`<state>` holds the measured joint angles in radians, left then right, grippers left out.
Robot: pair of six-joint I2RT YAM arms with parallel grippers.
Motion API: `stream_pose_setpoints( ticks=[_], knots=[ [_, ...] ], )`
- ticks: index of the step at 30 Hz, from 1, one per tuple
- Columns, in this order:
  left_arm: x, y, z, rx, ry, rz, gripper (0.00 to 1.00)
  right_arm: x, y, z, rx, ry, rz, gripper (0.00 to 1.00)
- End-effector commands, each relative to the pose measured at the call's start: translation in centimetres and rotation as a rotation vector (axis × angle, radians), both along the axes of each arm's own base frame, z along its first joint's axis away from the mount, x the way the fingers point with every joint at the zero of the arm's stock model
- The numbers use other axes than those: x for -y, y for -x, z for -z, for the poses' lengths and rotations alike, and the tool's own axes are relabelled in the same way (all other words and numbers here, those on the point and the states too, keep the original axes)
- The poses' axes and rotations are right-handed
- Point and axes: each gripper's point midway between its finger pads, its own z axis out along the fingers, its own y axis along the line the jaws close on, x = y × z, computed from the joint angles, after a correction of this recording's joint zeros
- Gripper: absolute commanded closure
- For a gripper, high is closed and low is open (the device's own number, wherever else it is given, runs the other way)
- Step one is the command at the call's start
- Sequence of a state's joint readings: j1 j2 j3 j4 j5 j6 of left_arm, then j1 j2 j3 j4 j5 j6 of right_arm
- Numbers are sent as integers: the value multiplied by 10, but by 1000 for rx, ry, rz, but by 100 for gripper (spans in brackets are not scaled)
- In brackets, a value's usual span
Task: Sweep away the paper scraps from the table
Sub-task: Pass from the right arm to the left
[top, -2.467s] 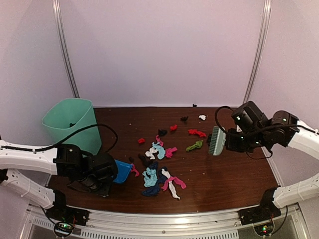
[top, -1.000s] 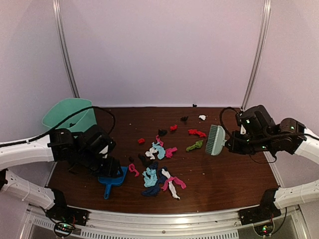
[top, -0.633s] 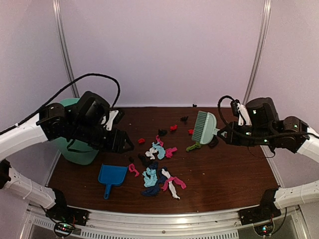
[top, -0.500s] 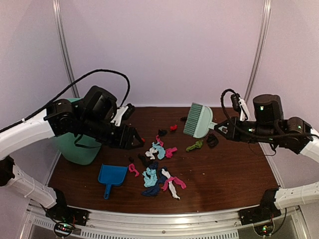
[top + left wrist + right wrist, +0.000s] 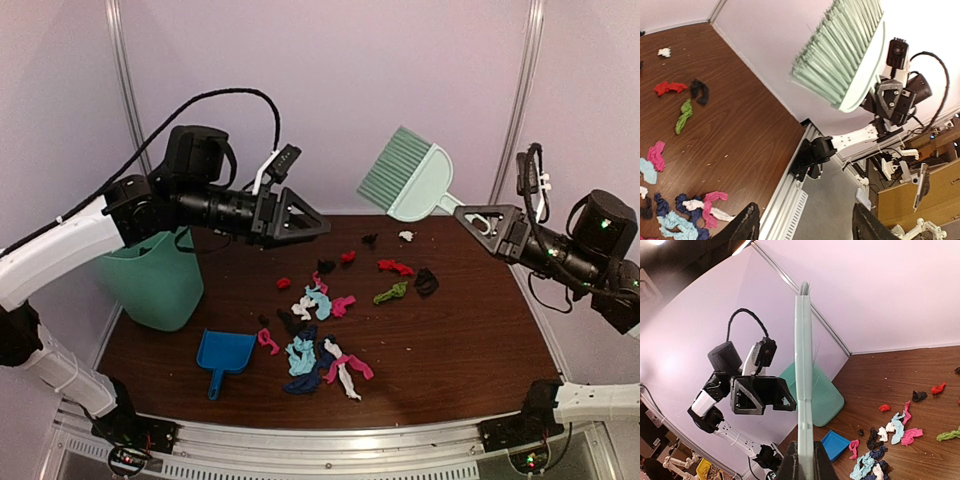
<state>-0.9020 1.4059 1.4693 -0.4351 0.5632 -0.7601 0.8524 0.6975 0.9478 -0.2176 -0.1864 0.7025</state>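
Paper scraps (image 5: 318, 345) in red, pink, cyan, white, green and dark colours lie scattered on the brown table (image 5: 460, 330), and they also show in the wrist views (image 5: 670, 150) (image 5: 890, 440). My right gripper (image 5: 474, 216) is shut on the handle of the pale green brush (image 5: 405, 175), held high above the table's back edge with the bristles pointing left. The brush (image 5: 803, 380) shows edge-on between my right gripper's (image 5: 803, 466) fingers. My left gripper (image 5: 308, 226) hovers high over the table's left half, open and empty (image 5: 802, 227).
A blue dustpan (image 5: 225, 352) lies flat on the table at the front left, beside the scraps. A mint-green bin (image 5: 155, 275) stands at the left edge. The two raised grippers face each other across the middle, with the brush (image 5: 840, 55) between them.
My left gripper set the dustpan down on the table, let go and rose high to the right. My right gripper lifted the brush from table level to well above it.
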Motion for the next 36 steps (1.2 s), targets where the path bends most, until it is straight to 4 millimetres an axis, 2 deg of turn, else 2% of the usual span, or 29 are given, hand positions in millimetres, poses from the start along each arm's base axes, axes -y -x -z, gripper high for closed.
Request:
stream_pose_setpoints(
  ticks=[1,7,12,18,24,26,27,30,31,32,33,36],
  knots=[
    [20,13,-42,27,165,166,14,-8,17,-34,111,-104,-109,100],
    [37,18,-62,31,275,275,19,-31,20,-33,85,-110,-215,100],
    [42,19,-67,33,312,308,30,-42,17,-34,66,-164,-254,100],
    [45,17,-68,35,333,303,57,-51,15,-27,34,-175,-284,100],
    [46,12,-67,38,334,278,100,-52,10,-26,30,-159,-267,100],
    [46,9,-66,38,329,255,100,-51,6,-26,26,-160,-246,100],
    [45,7,-67,40,329,237,100,-50,3,-26,20,-157,-226,88],
    [46,-4,-66,27,330,164,100,-43,-6,-27,20,-171,-162,36],
    [46,-5,-67,18,344,156,100,-41,-8,-29,22,-182,-146,25],
    [46,-5,-70,21,364,150,100,-39,-11,-30,22,-193,-128,19],
    [46,-6,-71,16,372,139,100,-38,-13,-31,22,-203,-118,18],
    [47,-6,-73,19,384,128,100,-39,-17,-36,29,-233,-109,25]
  ],
)
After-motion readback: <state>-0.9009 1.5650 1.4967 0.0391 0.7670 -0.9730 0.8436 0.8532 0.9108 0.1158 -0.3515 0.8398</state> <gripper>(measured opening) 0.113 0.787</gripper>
